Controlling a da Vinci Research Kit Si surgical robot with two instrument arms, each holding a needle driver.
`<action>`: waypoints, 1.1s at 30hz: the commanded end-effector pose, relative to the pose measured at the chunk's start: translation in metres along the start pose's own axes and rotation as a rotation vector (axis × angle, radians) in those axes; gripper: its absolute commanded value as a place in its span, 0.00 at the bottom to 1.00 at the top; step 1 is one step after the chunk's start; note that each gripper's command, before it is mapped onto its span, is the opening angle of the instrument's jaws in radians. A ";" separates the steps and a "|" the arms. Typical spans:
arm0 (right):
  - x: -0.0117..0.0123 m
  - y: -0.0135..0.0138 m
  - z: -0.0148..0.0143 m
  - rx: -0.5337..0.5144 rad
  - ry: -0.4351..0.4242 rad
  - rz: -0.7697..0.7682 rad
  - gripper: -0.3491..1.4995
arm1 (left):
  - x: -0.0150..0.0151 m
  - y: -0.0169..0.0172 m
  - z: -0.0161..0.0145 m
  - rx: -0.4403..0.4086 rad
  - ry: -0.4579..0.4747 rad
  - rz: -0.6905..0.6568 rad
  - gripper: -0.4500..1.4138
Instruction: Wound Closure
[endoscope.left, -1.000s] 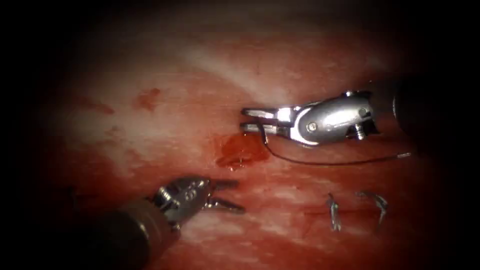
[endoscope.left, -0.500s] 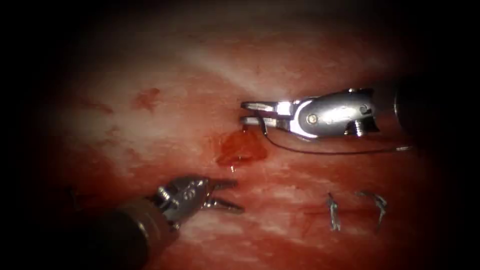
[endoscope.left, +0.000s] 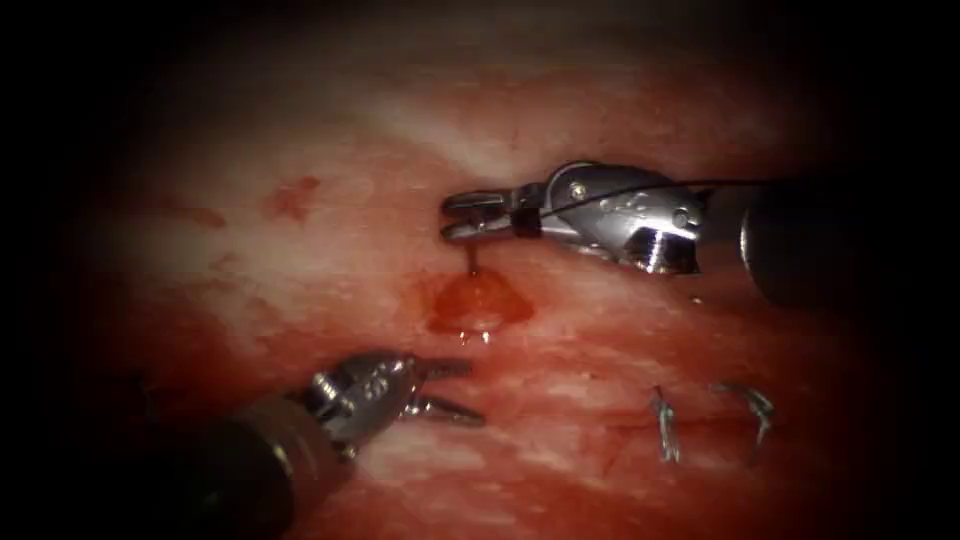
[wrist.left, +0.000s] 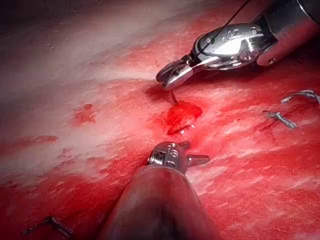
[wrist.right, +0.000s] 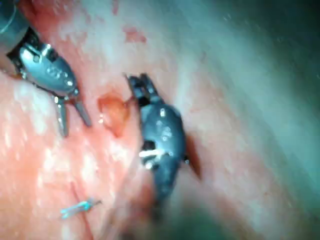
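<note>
Right tool (endoscope.left: 462, 216) shifted left, rolled; jaws clamp needle (endoscope.left: 470, 258) above red fluid (endoscope.left: 478, 303). Left tool (endoscope.left: 450, 388) agape, empty.

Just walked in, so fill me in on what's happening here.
The right tool grips the curved needle above a pool of red fluid, needle tip pointing down at the tissue; thread runs back over the tool. The left tool hovers open, holding nothing. Two finished stitches sit to the right.

Needle's (endoscope.left: 470, 262) curve mostly hidden between the right end effector (endoscope.left: 462, 215) and the tissue (endoscope.left: 300, 260).
</note>
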 end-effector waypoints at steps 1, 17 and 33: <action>-0.0007 0.0000 0.0012 0.008 0.000 0.009 0.00 | -0.0003 0.0000 0.0010 -0.003 0.001 -0.001 0.35; -0.0051 -0.0050 0.0022 0.179 -0.024 0.444 0.00 | -0.0003 -0.0001 0.0005 -0.008 0.000 0.000 0.35; -0.0035 -0.0017 0.0022 0.005 0.178 0.071 0.87 | -0.0003 -0.0002 0.0005 -0.008 0.000 0.000 0.35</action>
